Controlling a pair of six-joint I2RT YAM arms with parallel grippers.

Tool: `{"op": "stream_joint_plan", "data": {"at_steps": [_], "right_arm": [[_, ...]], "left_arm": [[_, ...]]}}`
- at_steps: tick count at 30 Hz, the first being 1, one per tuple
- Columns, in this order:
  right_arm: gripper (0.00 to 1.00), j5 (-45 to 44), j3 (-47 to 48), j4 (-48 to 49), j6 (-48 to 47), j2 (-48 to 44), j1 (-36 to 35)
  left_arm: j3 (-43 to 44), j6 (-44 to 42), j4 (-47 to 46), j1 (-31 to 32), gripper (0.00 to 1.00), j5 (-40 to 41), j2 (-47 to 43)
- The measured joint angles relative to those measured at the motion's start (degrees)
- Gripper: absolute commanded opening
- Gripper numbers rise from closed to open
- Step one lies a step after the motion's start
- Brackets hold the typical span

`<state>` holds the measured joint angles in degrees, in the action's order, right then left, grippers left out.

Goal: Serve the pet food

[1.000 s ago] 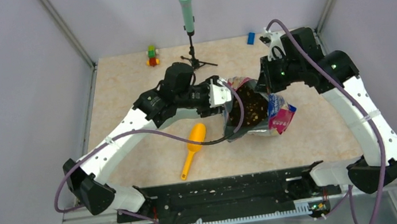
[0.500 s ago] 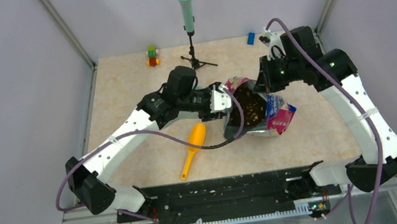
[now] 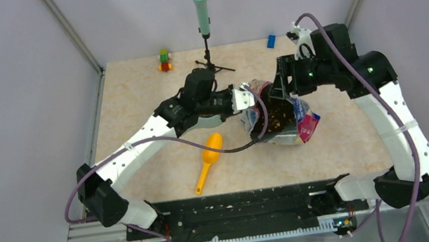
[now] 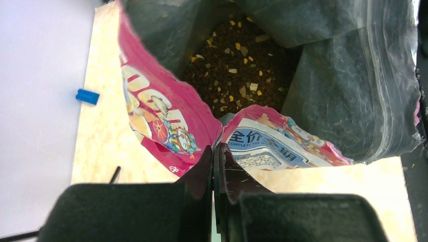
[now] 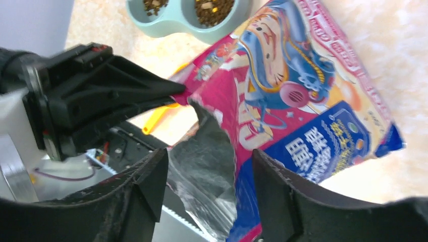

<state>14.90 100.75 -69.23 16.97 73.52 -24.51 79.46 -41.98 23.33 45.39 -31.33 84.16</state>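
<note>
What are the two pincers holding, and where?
The left pincer pinches the food bag by its pink mouth rim; the right pincer is open, holding nothing.

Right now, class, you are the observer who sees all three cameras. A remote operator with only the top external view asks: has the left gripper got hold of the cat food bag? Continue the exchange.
Observer: Yes. The left wrist view shows the left gripper shut on the pink rim of the bag.
Operator: And the right gripper?
Observer: Its own camera shows its jaws open, standing either side of the rim.
Operator: Where should the kibble go?
Observer: Probably into a pale green bowl, seen best in the right wrist view, with kibble in both wells.
</note>
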Motion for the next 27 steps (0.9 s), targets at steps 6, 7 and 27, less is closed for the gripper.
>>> {"op": "stream_joint_plan", "data": {"at_steps": [6,7,27], "right_arm": [[0.7,-7.43,-5.2,2.47,-2.67,-9.94,0.04],[0.7,-8.55,-9.22,4.92,-3.54,-13.79,0.04],[0.75,-19.43,-35.85,20.9,-25.81,-37.11,0.04]], "left_arm": [[3.08,16.74,-3.32,-2.75,0.0,2.93,2.14],[6.27,20.24,-2.29,-3.26,0.0,4.02,4.11],[21.55,46.75,0.26,-6.45,0.0,12.2,15.5]]}}
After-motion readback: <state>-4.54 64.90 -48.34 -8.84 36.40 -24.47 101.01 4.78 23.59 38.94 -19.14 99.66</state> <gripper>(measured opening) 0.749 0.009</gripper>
